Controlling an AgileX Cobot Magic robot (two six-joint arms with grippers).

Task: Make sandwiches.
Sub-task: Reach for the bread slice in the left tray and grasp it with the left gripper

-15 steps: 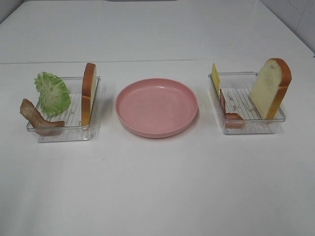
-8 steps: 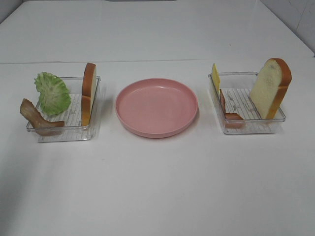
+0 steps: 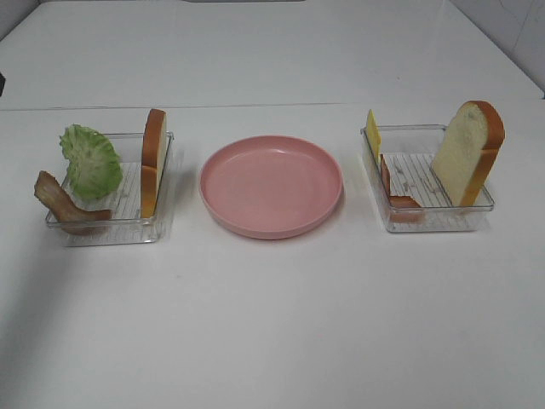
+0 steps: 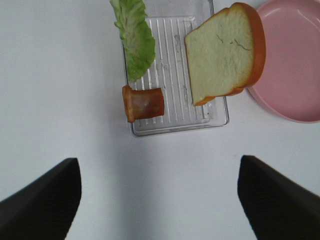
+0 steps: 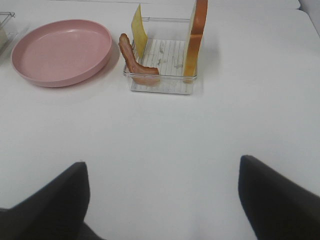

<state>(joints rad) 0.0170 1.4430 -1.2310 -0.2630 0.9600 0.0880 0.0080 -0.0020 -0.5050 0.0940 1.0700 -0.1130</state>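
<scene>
No sandwich is stacked. The left clear tray holds green lettuce, a bacon strip and a bread slice on edge. They also show in the left wrist view: lettuce, bacon, bread. The right tray holds yellow cheese, bacon and a leaning bread slice. My left gripper is open above the table, short of the left tray. My right gripper is open, well short of the right tray. Neither gripper shows in the exterior view.
A round pink plate lies between the trays with nothing on it; its rim shows in the left wrist view and the right wrist view. The table is white.
A small dark shape has come in at the far left edge of the exterior view. The food, trays and plate have not moved.
</scene>
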